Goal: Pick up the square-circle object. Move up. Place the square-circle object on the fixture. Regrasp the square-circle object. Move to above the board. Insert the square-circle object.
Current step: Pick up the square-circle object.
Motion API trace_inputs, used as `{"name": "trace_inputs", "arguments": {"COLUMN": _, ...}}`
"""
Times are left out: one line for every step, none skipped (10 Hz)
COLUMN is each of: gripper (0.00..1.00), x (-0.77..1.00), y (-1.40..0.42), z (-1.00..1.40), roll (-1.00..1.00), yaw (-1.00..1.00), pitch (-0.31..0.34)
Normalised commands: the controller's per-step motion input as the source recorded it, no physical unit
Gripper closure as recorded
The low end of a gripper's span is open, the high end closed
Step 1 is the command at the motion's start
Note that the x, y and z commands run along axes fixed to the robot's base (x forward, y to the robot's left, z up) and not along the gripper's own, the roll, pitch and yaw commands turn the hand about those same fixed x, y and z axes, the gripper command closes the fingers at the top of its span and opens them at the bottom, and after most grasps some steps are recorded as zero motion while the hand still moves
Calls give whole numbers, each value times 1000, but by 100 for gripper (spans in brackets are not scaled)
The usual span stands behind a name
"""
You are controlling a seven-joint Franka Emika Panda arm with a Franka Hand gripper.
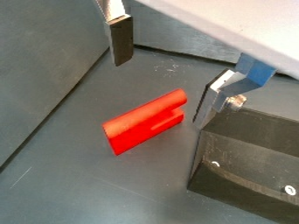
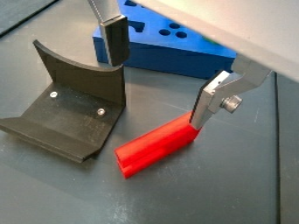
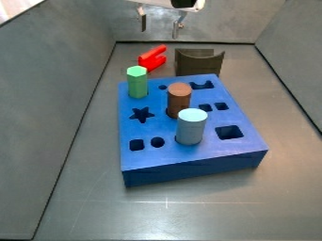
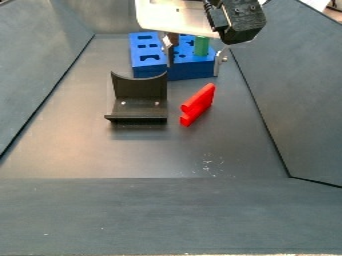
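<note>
Above the grey floor, the gripper [image 2: 158, 74] is hanging with its jaws standing wide and gripping nothing, the fingers [image 1: 119, 42] clear of the floor. Below them the square-circle object [image 2: 156, 147] is lying flat on its side, with the fixture [image 4: 136, 98] sitting just beside it at its 9 o'clock in a side view. Beyond both, the board [image 3: 191, 139] is carrying a green peg [image 3: 136, 82], a brown cylinder [image 3: 179, 99] and a pale cylinder [image 3: 190, 126], all standing upright.
</note>
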Motion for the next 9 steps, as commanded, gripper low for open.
{"name": "trace_inputs", "arguments": {"gripper": 0, "x": -43, "y": -120, "z": -894, "roll": 166, "yaw": 109, "pitch": 39}}
{"name": "trace_inputs", "arguments": {"gripper": 0, "x": -274, "y": -97, "z": -1000, "roll": 116, "yaw": 154, "pitch": 0}}
{"name": "trace_inputs", "arguments": {"gripper": 0, "x": -331, "y": -69, "z": -1000, "roll": 64, "yaw": 111, "pitch": 0}}
{"name": "trace_inputs", "arguments": {"gripper": 0, "x": -234, "y": -26, "z": -951, "roll": 0, "yaw": 69, "pitch": 0}}
{"name": "trace_inputs", "arguments": {"gripper": 0, "x": -363, "y": -60, "z": -940, "roll": 30, "yaw": 29, "pitch": -29}}
{"name": "trace_inputs", "arguments": {"gripper": 0, "x": -343, "y": -77, "z": -897, "roll": 17, "yaw": 9, "pitch": -31}}
{"name": "trace_inputs", "arguments": {"gripper": 0, "x": -114, "y": -97, "z": -614, "roll": 0, "yaw": 0, "pitch": -29}}
{"name": "trace_inputs", "arguments": {"gripper": 0, "x": 0, "y": 0, "z": 0, "roll": -34, "yaw": 0, "pitch": -10}}
{"name": "trace_inputs", "arguments": {"gripper": 0, "x": -26, "y": 0, "z": 0, "roll": 0, "yaw": 0, "pitch": 0}}
